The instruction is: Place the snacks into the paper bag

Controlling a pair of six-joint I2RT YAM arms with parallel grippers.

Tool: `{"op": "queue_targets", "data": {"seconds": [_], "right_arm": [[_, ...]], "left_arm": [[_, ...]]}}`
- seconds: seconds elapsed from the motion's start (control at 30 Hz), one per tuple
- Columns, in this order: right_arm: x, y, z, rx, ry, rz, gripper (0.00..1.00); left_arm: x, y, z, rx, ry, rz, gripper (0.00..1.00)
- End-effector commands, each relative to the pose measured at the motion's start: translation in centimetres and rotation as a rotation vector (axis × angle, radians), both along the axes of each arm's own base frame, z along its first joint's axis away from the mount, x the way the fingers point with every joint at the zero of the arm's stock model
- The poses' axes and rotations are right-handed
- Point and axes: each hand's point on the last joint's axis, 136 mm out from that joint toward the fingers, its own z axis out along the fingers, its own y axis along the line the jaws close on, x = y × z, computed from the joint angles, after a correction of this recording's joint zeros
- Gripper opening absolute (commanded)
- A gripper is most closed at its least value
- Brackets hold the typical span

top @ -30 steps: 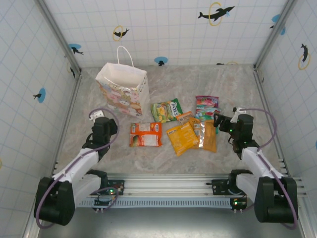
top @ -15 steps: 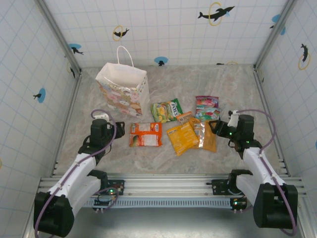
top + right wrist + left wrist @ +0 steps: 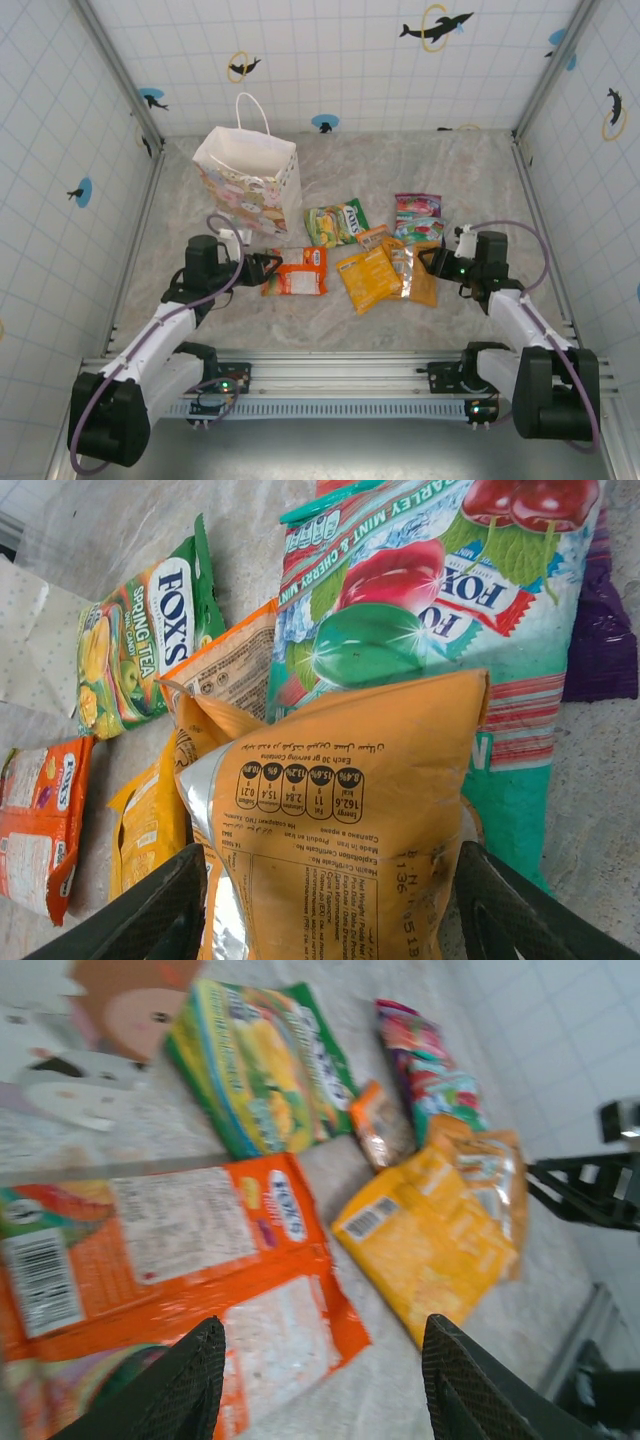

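Top view, with 12 o'clock at the far wall.

Shows one paper bag [image 3: 245, 195], upright and open at the mouth, at 11 o'clock on the table [image 3: 400, 165].

Counts seven snacks [image 3: 383, 262], all lying flat outside the bag, at 3 to 5 o'clock of it:
- one orange packet [image 3: 297, 271]
- one green packet [image 3: 337, 222]
- one small orange bar [image 3: 372, 237]
- one yellow packet [image 3: 364, 284]
- one yellow-orange packet [image 3: 421, 282] with a silver edge
- one pink packet [image 3: 417, 204]
- one teal packet [image 3: 415, 229]

Places the bar against the green packet's 4 o'clock corner, the yellow-orange packet under the yellow packet's 3 o'clock edge and over the teal packet's near edge, and the pink packet at 12 o'clock of the teal one.

Shows two grippers:
- Left gripper [image 3: 262, 267]: at the 9 o'clock edge of the orange packet, fingers spread apart and holding nothing. Wrist view sets both dark fingertips astride that packet.
- Right gripper [image 3: 430, 262]: at the 3 o'clock side of the yellow-orange packet, fingers likewise spread wide and empty. Wrist view sets the packet between them; contact not discernible.
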Motion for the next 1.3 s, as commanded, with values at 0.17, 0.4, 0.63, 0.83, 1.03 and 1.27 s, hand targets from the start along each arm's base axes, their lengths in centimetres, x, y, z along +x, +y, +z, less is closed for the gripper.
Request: {"op": "queue_targets", "data": {"seconds": [0.17,0.4,0.63,0.83,1.03,1.27], "right_arm": [[-0.1,0.4,-0.9,0.007,0.002,0.036,0.62],[0.1,-0.1,-2.0,-0.029,0.031,0.016,0.74],[-0.1,-0.2,-2.5,-0.049,0.054,0.031,0.51],[0.0,-0.4,-2.2,-0.060,0.034,0.029,0.20],[0.2,-0.6,-1.4,-0.067,0.006,0.024,0.03],[0.6,-0.1,1.6,-0.057,-0.097,0.049,0.00]], "left_arm": [[-1.0,-2.1,4.0,-0.099,-0.112,-0.160,0.54],[-1.1,-2.3,4.1,-0.095,-0.125,-0.171,0.54],[-1.0,-2.3,3.6,-0.081,-0.121,-0.170,0.53],[-0.8,-2.3,3.9,-0.076,-0.136,-0.167,0.51],[-0.6,-2.2,3.9,-0.056,-0.143,-0.166,0.50],[-0.5,-2.5,4.7,-0.048,-0.179,-0.179,0.48]]}}
